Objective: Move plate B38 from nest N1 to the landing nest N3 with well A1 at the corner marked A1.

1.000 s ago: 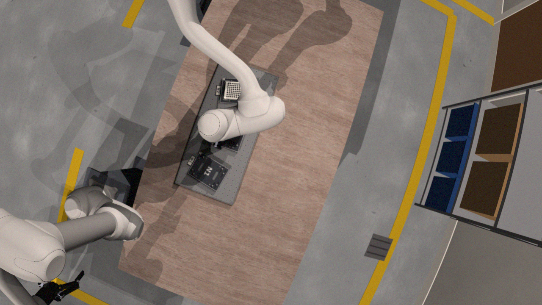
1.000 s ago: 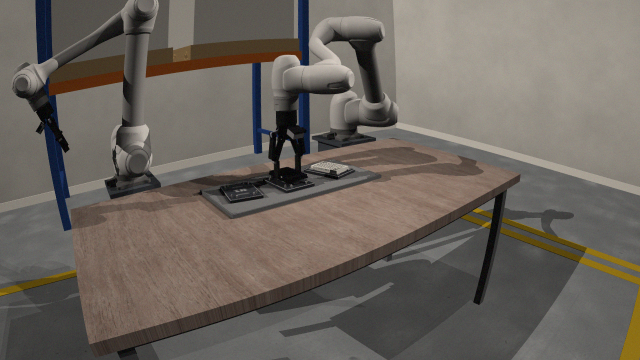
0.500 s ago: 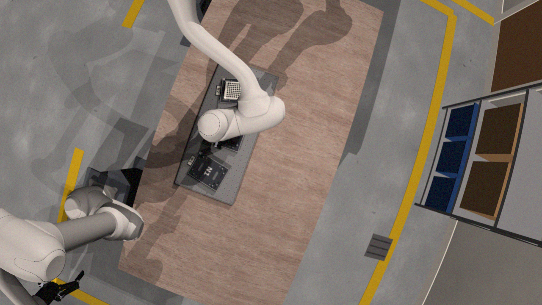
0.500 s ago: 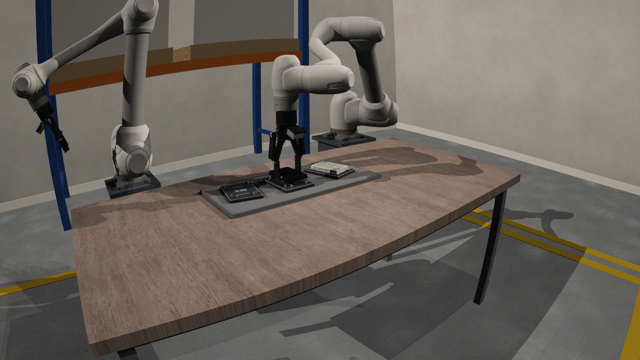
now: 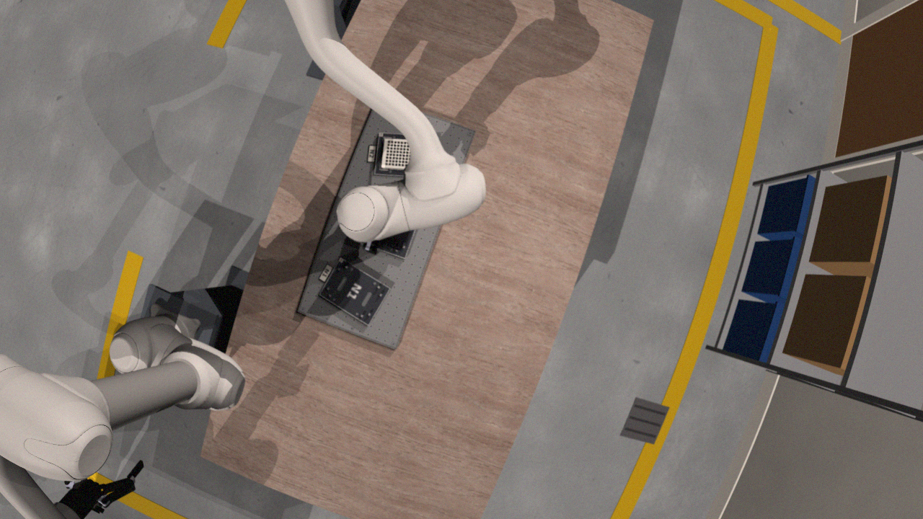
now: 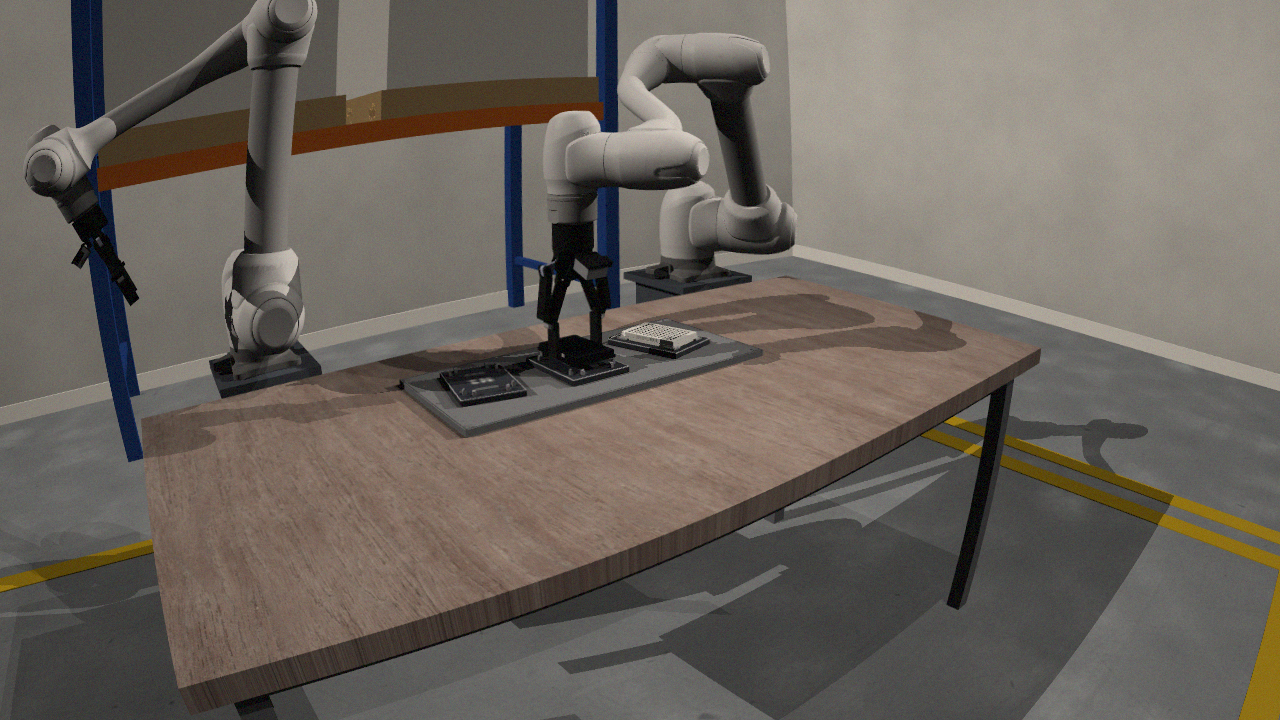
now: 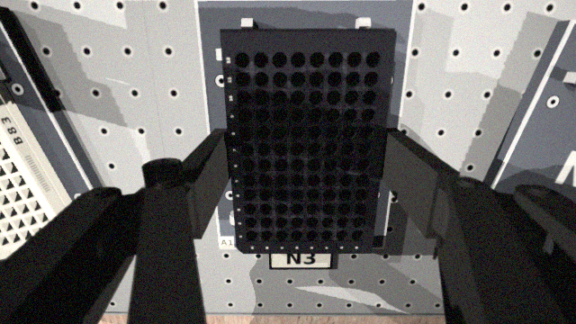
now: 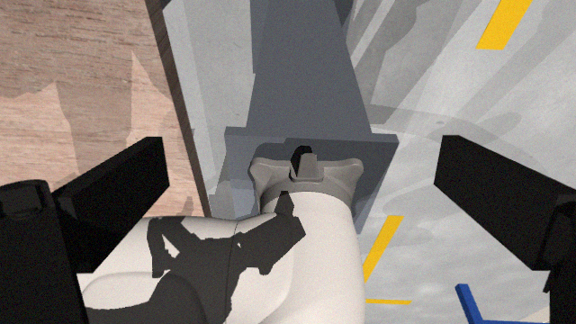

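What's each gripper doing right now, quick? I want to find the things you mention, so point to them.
Left gripper (image 6: 573,346) (image 7: 307,148): closed on the black plate (image 6: 581,348) (image 7: 306,171).
Right gripper (image 5: 120,487) (image 6: 106,279) (image 8: 302,159): wide open, holding nothing.

nothing has visibly changed since the earlier pictures.
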Motion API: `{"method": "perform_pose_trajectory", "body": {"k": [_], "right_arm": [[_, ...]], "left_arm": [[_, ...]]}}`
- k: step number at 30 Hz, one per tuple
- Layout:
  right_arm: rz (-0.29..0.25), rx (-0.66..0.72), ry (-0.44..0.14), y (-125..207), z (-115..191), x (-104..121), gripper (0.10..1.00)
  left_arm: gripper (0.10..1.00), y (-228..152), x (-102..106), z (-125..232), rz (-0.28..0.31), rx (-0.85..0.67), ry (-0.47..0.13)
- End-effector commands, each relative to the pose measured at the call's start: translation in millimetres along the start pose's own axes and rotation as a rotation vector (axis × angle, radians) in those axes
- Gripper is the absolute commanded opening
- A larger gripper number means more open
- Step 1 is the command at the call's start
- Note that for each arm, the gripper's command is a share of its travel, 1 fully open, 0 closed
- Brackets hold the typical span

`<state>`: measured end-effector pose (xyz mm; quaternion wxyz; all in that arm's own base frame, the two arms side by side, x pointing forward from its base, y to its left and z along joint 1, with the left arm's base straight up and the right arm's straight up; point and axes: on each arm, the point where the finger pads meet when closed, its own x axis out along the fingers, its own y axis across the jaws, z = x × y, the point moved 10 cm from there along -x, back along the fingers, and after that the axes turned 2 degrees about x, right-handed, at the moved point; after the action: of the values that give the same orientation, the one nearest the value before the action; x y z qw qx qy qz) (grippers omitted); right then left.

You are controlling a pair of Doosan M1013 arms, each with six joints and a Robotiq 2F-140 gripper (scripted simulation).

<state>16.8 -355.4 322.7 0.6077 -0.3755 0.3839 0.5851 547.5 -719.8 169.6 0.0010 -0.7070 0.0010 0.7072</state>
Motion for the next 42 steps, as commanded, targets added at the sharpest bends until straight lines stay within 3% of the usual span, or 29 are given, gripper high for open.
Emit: {"method": "perform_pose_trajectory", "body": {"k": [1,42], "right_arm": [[-0.001,0.0,0.001,0.0,0.0,-0.5,1.0],[-0.001,0.0,0.001,0.0,0.0,-0.5,1.0]], "left_arm": [[0.61,0.2,-1.1,-0.3,0.002,0.0,0.002],[0.61,0.2,2.6,-0.3,0.002,0.0,0.002]]}}
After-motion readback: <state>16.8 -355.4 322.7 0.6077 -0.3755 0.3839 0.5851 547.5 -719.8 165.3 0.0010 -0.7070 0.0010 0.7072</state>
